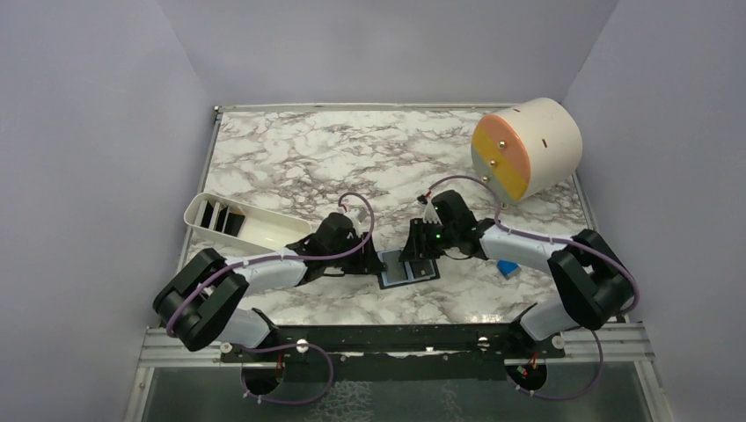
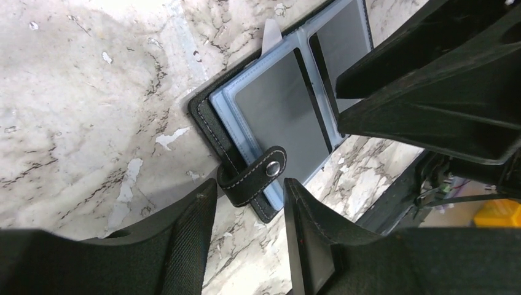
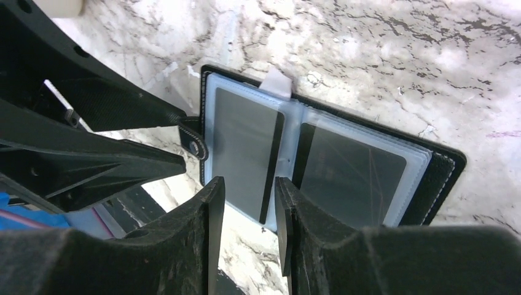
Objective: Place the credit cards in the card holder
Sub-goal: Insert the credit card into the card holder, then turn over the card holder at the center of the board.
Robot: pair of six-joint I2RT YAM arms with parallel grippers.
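The card holder (image 1: 410, 271) lies open on the marble between both grippers, light blue sleeves up. In the left wrist view its strap with the stud (image 2: 263, 173) lies just beyond my open, empty left gripper (image 2: 249, 200). Dark credit cards sit in the sleeves: one on the strap side (image 2: 279, 114) and one on the other half (image 2: 344, 31). In the right wrist view the same cards show (image 3: 242, 144) (image 3: 350, 175). My right gripper (image 3: 247, 192) is open and empty, low over the near edge of the strap-side card. More dark cards (image 1: 220, 216) stand in a white tray.
The white oblong tray (image 1: 264, 230) lies beyond the left arm. A small bright blue block (image 1: 508, 268) sits by the right arm. A large white cylinder with an orange and yellow face (image 1: 526, 148) stands at the back right.
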